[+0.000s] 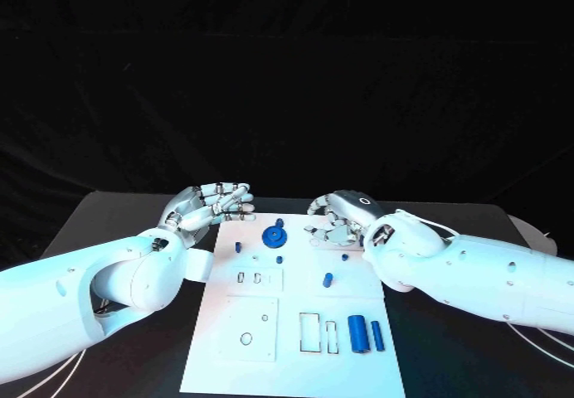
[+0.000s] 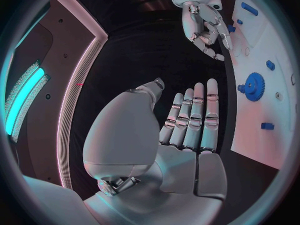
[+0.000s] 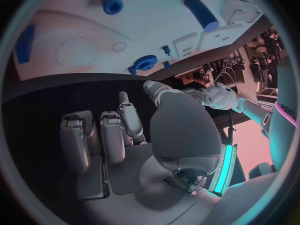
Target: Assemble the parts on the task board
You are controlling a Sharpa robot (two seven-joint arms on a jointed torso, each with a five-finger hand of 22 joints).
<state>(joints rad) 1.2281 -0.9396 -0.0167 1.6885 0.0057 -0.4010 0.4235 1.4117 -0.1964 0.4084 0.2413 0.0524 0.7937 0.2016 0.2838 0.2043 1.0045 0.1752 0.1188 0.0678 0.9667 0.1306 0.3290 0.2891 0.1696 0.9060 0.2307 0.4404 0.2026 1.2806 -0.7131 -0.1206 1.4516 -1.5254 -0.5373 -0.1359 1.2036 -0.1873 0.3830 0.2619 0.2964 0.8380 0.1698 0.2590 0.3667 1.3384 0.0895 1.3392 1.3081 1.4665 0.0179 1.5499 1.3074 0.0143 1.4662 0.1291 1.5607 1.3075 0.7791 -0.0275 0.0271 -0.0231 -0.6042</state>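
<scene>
Both hands held nothing | left hand [image 1: 213, 204] fingers straight, right hand [image 1: 338, 219] curled | we judged blue gear [image 1: 275, 236] between them, nearer left | task board [image 1: 287, 365]

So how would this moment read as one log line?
left hand: open, empty | right hand: curled, empty | blue gear: on task board

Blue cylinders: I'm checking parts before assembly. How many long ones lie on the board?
2: a thick cylinder and a thin cylinder beside it, at the task board's near right corner. The right arm may hide more.
</scene>
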